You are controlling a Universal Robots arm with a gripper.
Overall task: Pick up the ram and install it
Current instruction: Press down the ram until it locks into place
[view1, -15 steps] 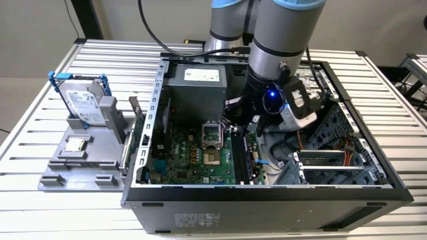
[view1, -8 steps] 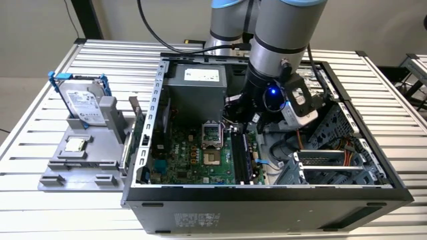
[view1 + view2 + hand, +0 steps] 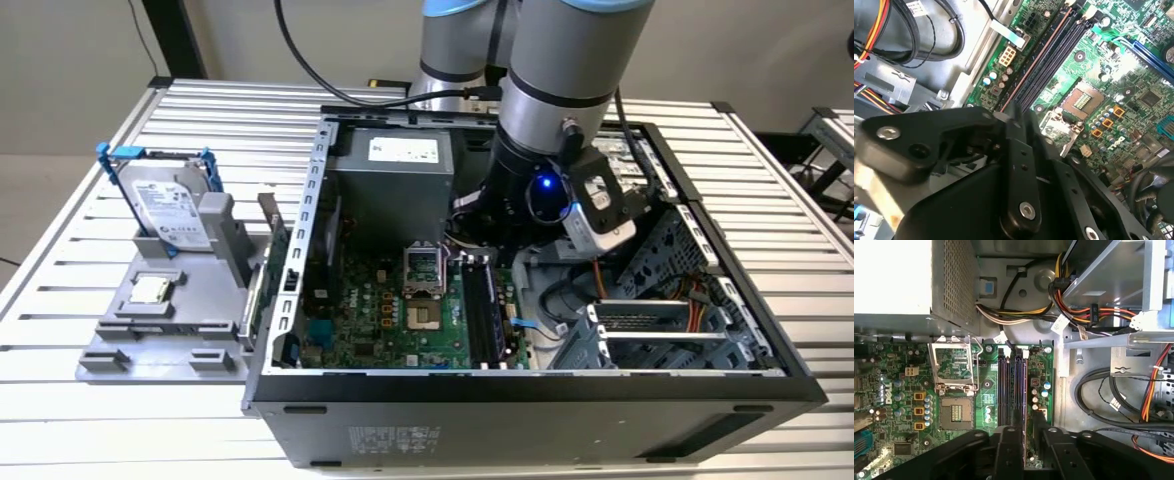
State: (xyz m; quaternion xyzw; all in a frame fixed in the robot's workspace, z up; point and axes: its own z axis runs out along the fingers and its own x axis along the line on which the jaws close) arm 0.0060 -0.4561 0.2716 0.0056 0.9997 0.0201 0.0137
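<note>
- While you look down the first wrist view, the ram [image 3: 1026,390] shows as a thin brownish edge standing upright in the outermost of the long black slots [image 3: 1006,390], at the green motherboard [image 3: 899,370] edge nearest the bare metal case floor.
- The gripper [image 3: 1024,432] is matte black with bolted links. Its jaws are above the slots, clear of the stick.
- In the exterior view the ram [image 3: 483,305] reads as a dark narrow strip below the gripper [image 3: 474,240], inside the open steel case [image 3: 534,385].
- Room is tight: bundled cables [image 3: 1074,315] lie just beside the slots, and the hinged square socket frame [image 3: 954,365] sits on the other side.
- The ribbed aluminium tabletop [image 3: 80,420] carries a grey fixture [image 3: 160,340], well apart.
</note>
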